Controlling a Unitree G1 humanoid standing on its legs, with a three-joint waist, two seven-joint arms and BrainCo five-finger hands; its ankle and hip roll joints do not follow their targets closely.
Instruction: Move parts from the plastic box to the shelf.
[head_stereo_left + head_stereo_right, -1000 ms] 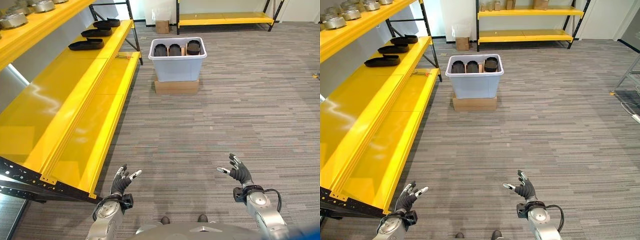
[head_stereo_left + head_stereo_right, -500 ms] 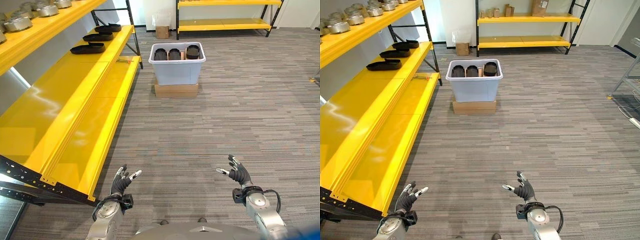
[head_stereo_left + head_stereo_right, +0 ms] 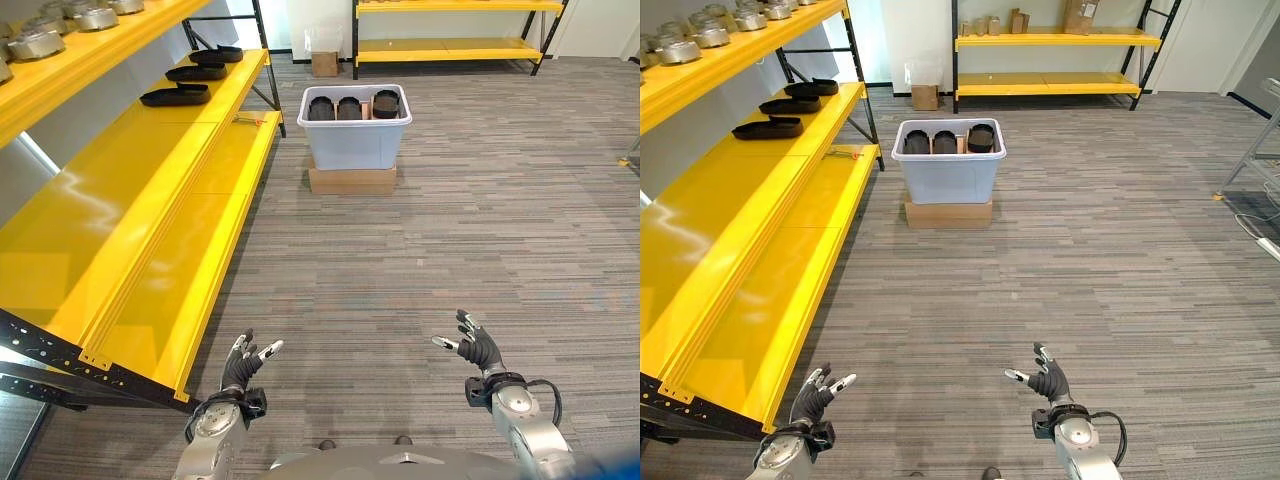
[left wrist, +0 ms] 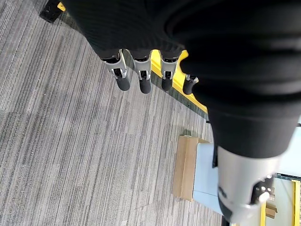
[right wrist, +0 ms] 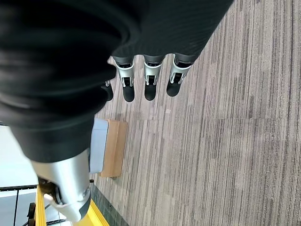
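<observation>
A: Changed over the last second?

B: Whole view lifted a little, then settled; camera shift only, nothing in the scene moved. Long yellow shelf along the left, same as before. Pale plastic box well ahead on the carpet, same spot, sitting on a flat cardboard base. Dark parts standing in a row inside the box. Three flat dark parts already lying on the shelf's far end.

A: And the hands?

B: Left hand low in the view near the shelf's front corner, right hand low on the other side. Both raised over bare carpet as they were a second ago, fingers spread apart and straight, nothing held. Same in the wrist views: straight fingers, carpet beyond.

A: Meaning for the task?

B: Probably between carries. Box well apart from both hands, so a walk forward needed before any pickup.

A: Anything hard to make out?

B: Upper shelf level cut off at the top left, with round metal pieces only partly showing. Box walls hiding the parts' lower halves and anything beneath them. Small orange item on the lower shelf level, too small to identify.
</observation>
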